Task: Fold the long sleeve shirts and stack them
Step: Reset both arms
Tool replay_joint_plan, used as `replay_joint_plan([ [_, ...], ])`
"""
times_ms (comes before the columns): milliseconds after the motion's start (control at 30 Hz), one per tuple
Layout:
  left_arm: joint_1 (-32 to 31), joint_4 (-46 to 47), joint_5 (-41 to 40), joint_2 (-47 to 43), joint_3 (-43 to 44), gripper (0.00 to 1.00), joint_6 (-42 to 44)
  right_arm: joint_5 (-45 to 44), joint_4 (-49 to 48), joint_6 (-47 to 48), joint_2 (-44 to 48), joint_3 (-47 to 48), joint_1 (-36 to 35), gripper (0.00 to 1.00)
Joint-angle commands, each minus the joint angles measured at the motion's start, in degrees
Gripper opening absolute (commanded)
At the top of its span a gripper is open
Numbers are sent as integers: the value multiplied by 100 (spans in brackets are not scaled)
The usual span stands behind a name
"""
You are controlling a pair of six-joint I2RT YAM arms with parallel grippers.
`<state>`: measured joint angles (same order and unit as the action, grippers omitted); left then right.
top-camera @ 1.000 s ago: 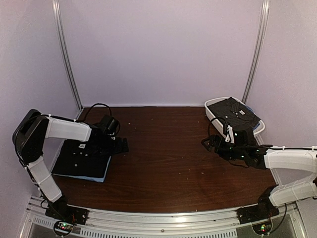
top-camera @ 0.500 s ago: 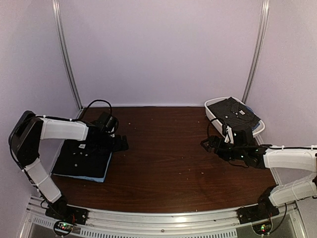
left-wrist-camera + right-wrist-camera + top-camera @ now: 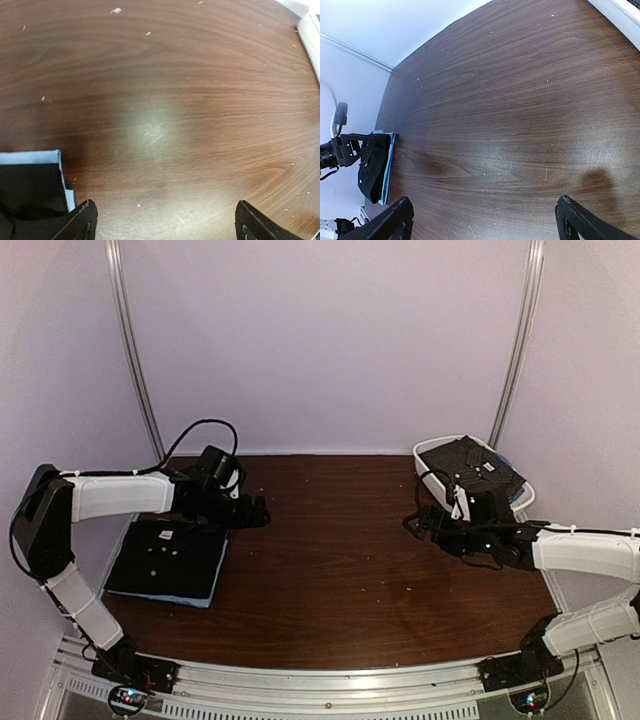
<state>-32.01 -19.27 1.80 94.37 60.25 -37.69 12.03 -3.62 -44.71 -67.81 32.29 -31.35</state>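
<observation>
Your left gripper [image 3: 255,512] and right gripper [image 3: 412,525] both hang spread and empty. The black shirt [image 3: 165,555] lies folded on the light blue shirt [image 3: 197,598] near left, and shirts, a striped one on top, sit in the tub [image 3: 425,466] far right. Pinch carelessly there and two may lift together, or the tub may slide; no writing is legible.

A dark wood-grain table [image 3: 340,570] is enclosed on three sides by plain pale lilac walls [image 3: 330,340]. A left metal upright [image 3: 135,350] and a right metal upright [image 3: 520,340] are fixed at the rear corners. Pale specks [image 3: 116,10] are scattered over the tabletop, where a soft sheen [image 3: 150,130] is noted.
</observation>
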Motion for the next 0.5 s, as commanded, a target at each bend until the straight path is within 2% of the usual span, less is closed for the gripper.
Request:
replay_joint_plan([
  [0,-178,221,181,-338,311,98,328,-52,162,109,166,151,6,100],
  [200,-461,273,203,-541,601,98,558,-191,315,128,506,245,11,100],
  [467,-762,528,209,-904,762,98,755,-609,1062,447,1031,737,8,100],
])
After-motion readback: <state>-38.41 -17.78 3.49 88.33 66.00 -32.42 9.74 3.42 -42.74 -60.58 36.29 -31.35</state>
